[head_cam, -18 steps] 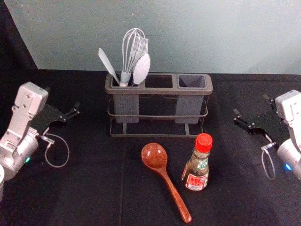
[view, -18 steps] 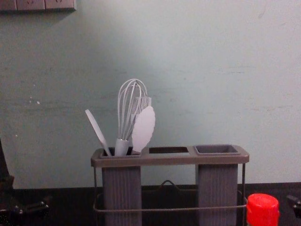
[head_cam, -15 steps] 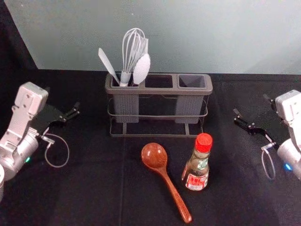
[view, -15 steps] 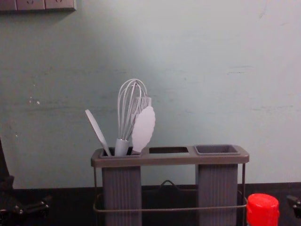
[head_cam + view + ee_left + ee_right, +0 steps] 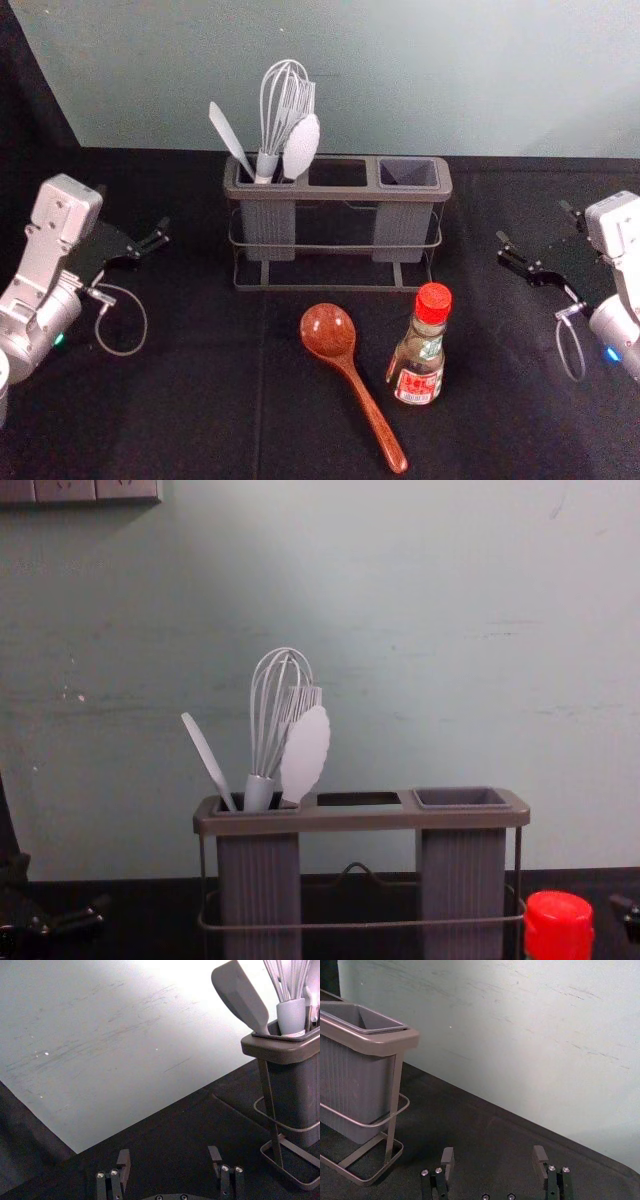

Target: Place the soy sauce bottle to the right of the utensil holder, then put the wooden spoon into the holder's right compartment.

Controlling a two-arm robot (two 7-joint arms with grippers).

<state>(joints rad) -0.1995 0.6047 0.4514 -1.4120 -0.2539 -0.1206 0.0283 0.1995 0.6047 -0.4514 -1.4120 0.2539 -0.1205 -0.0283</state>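
Soy sauce bottle (image 5: 417,358) stands upright on the dark cloth (image 5: 200,400), to the left of the right gripper's (image 5: 535,222) fingers and nearer the robot than they are, well apart from them. Those fingers are spread wide around nothing, and so are the left gripper's (image 5: 133,210). Between the two pairs of fingers sits the utensil holder (image 5: 340,192); the wooden spoon (image 5: 328,330) lies beside the bottle, on the side toward the left fingers.
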